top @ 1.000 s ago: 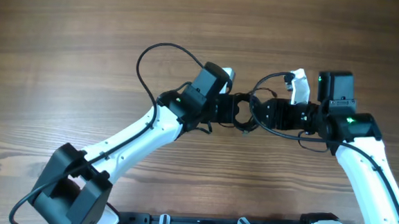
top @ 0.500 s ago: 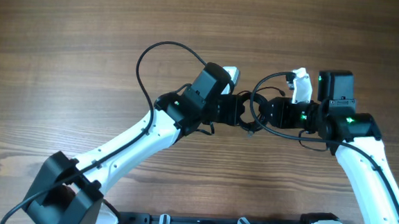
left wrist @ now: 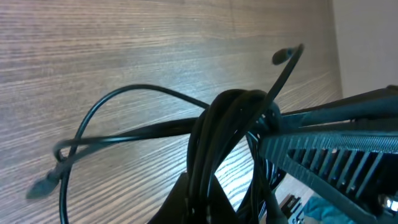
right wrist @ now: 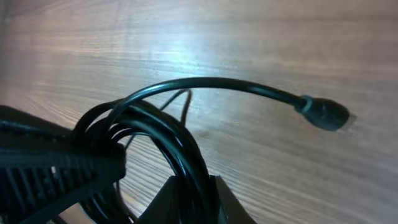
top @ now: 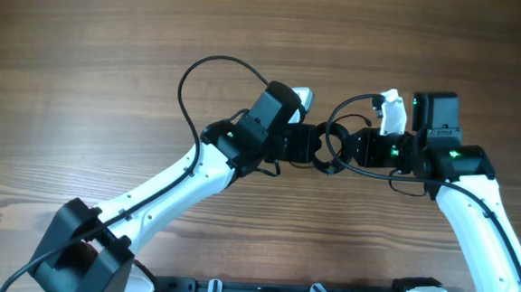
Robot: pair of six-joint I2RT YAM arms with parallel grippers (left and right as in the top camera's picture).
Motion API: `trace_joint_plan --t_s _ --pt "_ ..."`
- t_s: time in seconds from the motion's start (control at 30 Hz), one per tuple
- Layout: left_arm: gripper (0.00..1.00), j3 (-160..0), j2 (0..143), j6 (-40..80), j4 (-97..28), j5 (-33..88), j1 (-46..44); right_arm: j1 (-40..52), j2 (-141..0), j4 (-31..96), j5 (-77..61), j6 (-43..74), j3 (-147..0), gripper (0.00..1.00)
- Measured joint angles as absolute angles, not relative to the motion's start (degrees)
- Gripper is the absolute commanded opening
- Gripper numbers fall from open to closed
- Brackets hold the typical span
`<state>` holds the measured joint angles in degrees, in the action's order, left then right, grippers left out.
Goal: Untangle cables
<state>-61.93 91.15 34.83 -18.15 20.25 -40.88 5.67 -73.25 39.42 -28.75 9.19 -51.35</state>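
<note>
Seen from overhead, the thin black cables (top: pixel 329 152) are only a dark ring squeezed between the two arms, a little right of the tabletop's middle. Their separate strands cannot be told apart or counted. The left gripper (top: pixel 307 147) and right gripper (top: pixel 349 148) meet nose to nose over them, with the fingertips hidden. In the left wrist view the left gripper (left wrist: pixel 214 208) is cut off by the bottom edge. The bundle runs down between its dark fingers, so it is clenched on the cables. The right gripper (right wrist: pixel 193 202) is still partly open around the cords in its own view.

Close up, the cables (left wrist: pixel 217 130) are glossy and round, wound into a tight coil of several turns. One strand swings out left in a wide loose loop to a small blurred plug (left wrist: pixel 43 185). Another rises far and to the right to a small dark plug end (left wrist: pixel 284 56). In the right wrist view a single strand arches rightwards to a chunky black barrel plug (right wrist: pixel 321 114) just above the wood. A ridged black finger pad (left wrist: pixel 336 146) of the opposite gripper crosses each wrist picture.

The brown wood-grain tabletop (top: pixel 114 28) fills the overhead view. A thicker black wire (top: pixel 185 82) loops from the left arm's far side. Beyond the tabletop's edge lies a plain pale surface (left wrist: pixel 373 31).
</note>
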Motion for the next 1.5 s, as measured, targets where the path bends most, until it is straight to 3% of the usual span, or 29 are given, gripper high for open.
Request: trace_joint_plan --t_s 0.27,0.6,0.87,1.13,1.5 --pt "0.04 -61.9 90.7 34.8 -24.8 10.0 -40.7 5.5 -73.4 39.7 -30.7 8.8 -51.3 0.5" --pt "0.04 -62.0 97.0 34.8 -26.5 0.7 -40.6 15.4 -74.6 35.9 -19.6 7.1 -51.2 0.49" --pt "0.04 -61.9 101.7 34.9 -24.2 0.7 -40.6 16.7 -83.5 33.4 -18.2 8.4 -51.1 0.49" --pt "0.04 -61.9 101.7 34.8 -24.4 1.3 -40.2 16.7 -88.1 28.9 -27.3 11.4 -51.0 0.5" --pt "0.04 -61.9 95.8 32.8 -24.7 20.2 -31.1 16.7 -88.1 23.3 -36.0 14.8 -51.0 0.5"
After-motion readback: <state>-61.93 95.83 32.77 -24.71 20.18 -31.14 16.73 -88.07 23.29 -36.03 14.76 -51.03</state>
